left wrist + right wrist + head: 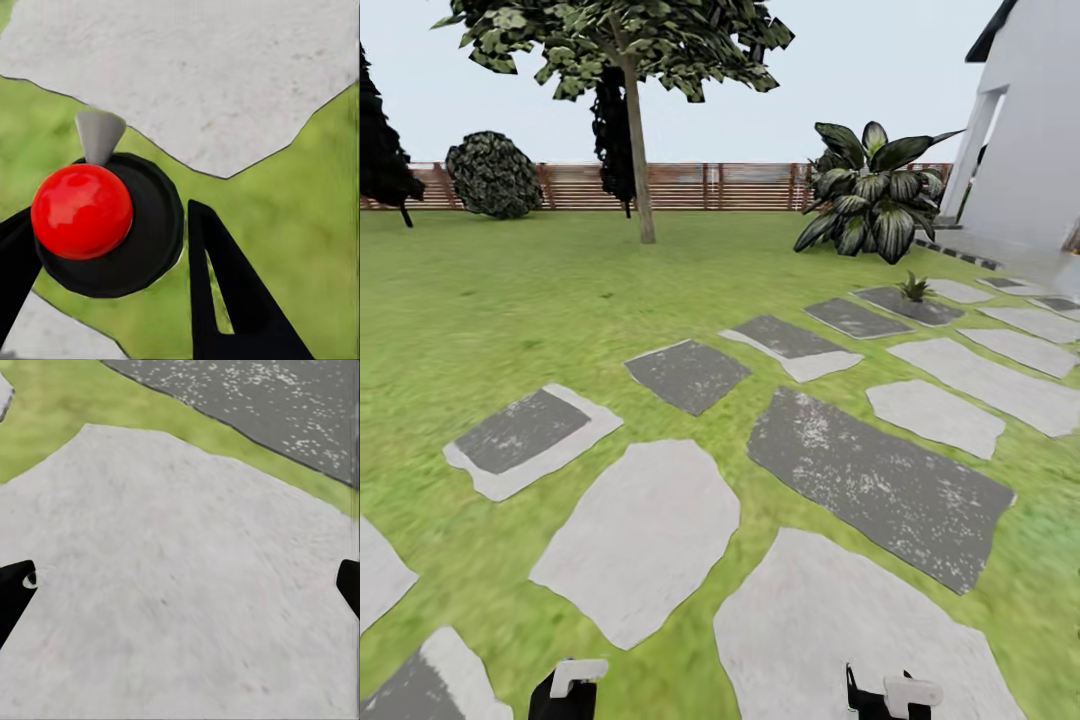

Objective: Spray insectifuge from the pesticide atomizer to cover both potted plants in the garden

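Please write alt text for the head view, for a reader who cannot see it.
A small potted plant stands on a dark stepping stone far ahead right, on a green lawn crossed by grey stones, before a large broad-leaved bush and brown fence.

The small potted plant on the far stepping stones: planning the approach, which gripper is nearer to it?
Right. The potted plant sits far ahead, to the right; the right gripper is on that side, the left gripper further across, both low and well short of it.
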Robot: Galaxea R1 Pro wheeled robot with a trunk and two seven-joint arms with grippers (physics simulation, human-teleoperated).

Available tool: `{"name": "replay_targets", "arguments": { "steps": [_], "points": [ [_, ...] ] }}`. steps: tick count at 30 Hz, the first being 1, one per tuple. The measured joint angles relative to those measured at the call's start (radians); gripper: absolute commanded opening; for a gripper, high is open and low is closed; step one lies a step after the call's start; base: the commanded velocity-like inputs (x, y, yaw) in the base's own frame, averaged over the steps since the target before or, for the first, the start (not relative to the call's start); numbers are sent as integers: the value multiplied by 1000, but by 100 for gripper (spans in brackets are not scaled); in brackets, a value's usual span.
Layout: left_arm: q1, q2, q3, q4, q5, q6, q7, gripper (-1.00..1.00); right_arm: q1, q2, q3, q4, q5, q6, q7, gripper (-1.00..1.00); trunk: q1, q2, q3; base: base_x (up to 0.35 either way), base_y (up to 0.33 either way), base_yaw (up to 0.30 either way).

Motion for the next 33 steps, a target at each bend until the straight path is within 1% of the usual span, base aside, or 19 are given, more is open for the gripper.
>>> {"name": "replay_targets", "arguments": {
  "steps": [33],
  "points": [
    [0, 0, 1, -1, 2, 3, -1, -100, 0, 0, 3, 0, 1, 1, 5, 100, 0, 0, 0, 332, 0, -271]
  ]
}}
